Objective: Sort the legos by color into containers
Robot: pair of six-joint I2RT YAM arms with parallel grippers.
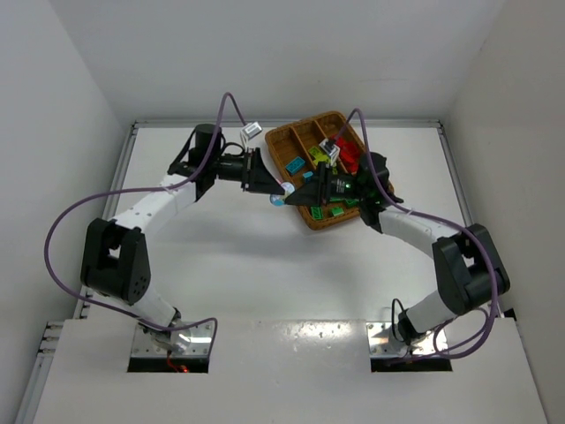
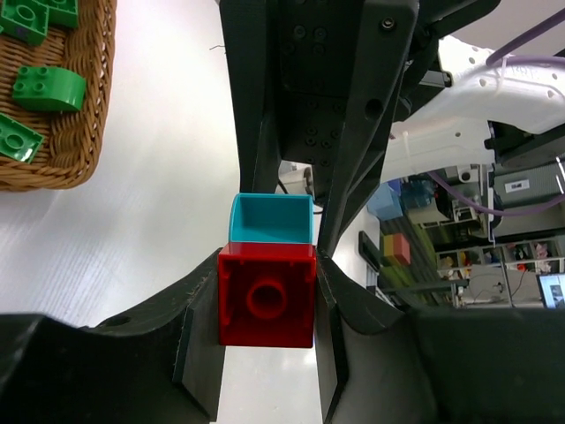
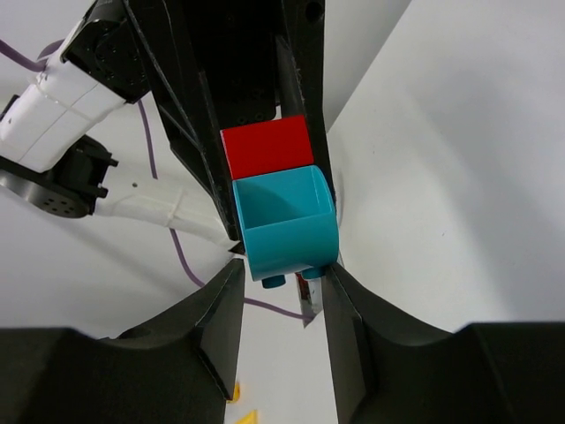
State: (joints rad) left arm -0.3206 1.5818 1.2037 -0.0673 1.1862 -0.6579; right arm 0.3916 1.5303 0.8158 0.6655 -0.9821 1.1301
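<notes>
Right, closest to me the two arm bases sit bolted at the table (image 1: 221,256) edge, with purple cables (image 1: 53,238) looping off each. Both arms lean in over the middle, and their grippers meet nose to nose just left of the wicker tray (image 2: 88,115). A two-brick clump is between them. The left gripper (image 2: 267,265) pinches the red brick (image 2: 267,299) by its sides, and the right gripper (image 3: 282,272) is part open at the cyan brick (image 3: 284,225) stuck to it. Each gripper's black fingers fill much of the other's wrist view. Further back, the right wrist lies over the tray's near-right part and hides some of the compartments. Green bricks (image 2: 48,88) lie in the section nearest the arms. Beyond them I can make out a cyan piece (image 1: 294,164), a yellow-green one (image 1: 318,157) and red ones (image 1: 351,155) at the far right.
</notes>
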